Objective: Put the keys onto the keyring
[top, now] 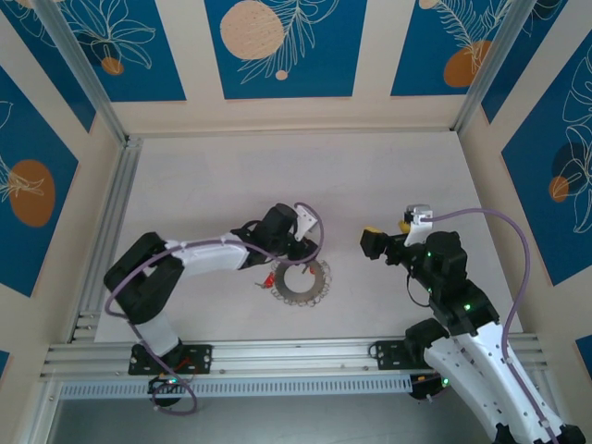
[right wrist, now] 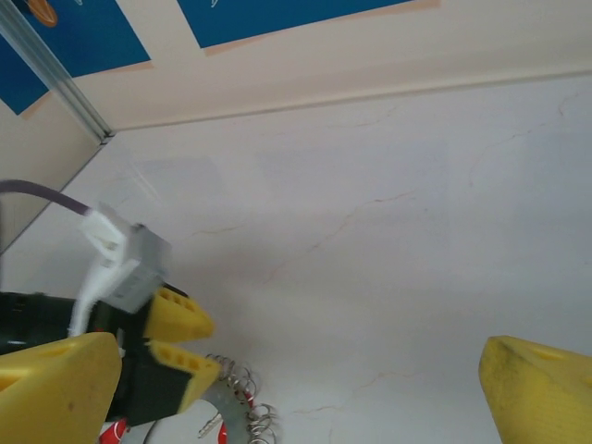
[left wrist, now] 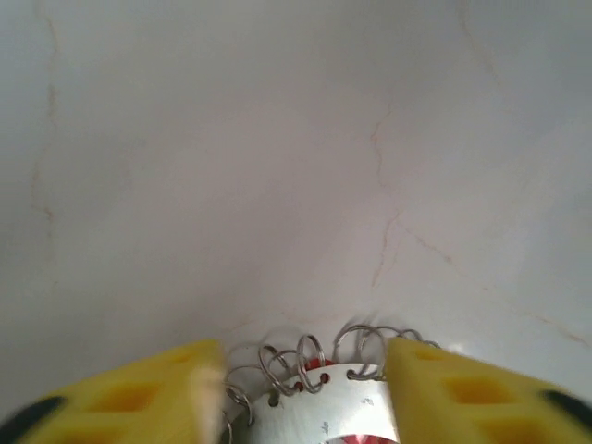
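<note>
**Setting.** Pale, faintly veined table (top: 388,176) inside a booth of cream walls with blue leaf-print panels (top: 277,46). A metal rail (top: 277,356) runs along the near edge.

**Item 1: left gripper (top: 298,252).** It is angled down to the table top. Its yellow fingers (left wrist: 462,393) are parted, released rather than clenched. The wrist view shows both fingers clear above the ring. Judged an open hover, not a pinch, with nothing lifted.

**Item 2: the keyring (top: 301,282).** A thin silvery ring lying flat on the table just beneath the left gripper's tips. It is well apart from the right gripper, out in front of that gripper's open jaws.

**Item 3: the keys (left wrist: 301,361).** Small wire loops fringe the ring all round, splayed outward because the ring rests flat. A red-headed piece (top: 266,281) lies at the ring's outer edge, beside the left gripper's wrist. Whether it is threaded on cannot be told.

**Item 4: right gripper (top: 372,244).** It is held off to the side, facing the ring and the other gripper. Its jaws are spread to the full with nothing between them. It is probably waiting as the second hand, to steady the ring or take a key.

**Condition.** The task looks well advanced; only the red piece is in doubt.
</note>
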Action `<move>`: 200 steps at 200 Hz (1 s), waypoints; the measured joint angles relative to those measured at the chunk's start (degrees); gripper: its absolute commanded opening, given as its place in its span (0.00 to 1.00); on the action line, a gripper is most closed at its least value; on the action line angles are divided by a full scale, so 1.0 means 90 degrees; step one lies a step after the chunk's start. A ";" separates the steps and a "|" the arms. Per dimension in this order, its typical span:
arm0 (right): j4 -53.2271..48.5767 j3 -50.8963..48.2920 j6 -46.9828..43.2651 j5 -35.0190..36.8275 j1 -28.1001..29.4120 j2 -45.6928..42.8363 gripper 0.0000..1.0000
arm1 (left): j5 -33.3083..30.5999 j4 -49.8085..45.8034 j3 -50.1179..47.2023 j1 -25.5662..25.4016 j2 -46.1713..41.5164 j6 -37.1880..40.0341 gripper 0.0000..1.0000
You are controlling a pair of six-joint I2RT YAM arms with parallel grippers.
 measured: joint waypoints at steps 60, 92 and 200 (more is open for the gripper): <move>0.1180 -0.1299 -0.0221 0.0746 -0.0325 -0.0165 0.99 | -0.1234 -0.0729 -0.1462 0.0325 -0.3699 -0.0010 1.00; 0.2854 -0.2650 -0.0979 0.0233 -0.0692 0.0087 0.99 | -0.2382 -0.1222 -0.2098 0.0906 -0.4624 -0.0061 1.00; 0.7312 -0.2329 -0.2212 -0.0440 -0.1753 0.5268 0.99 | -0.3847 0.0940 -0.3424 0.2946 -0.4124 0.0651 1.00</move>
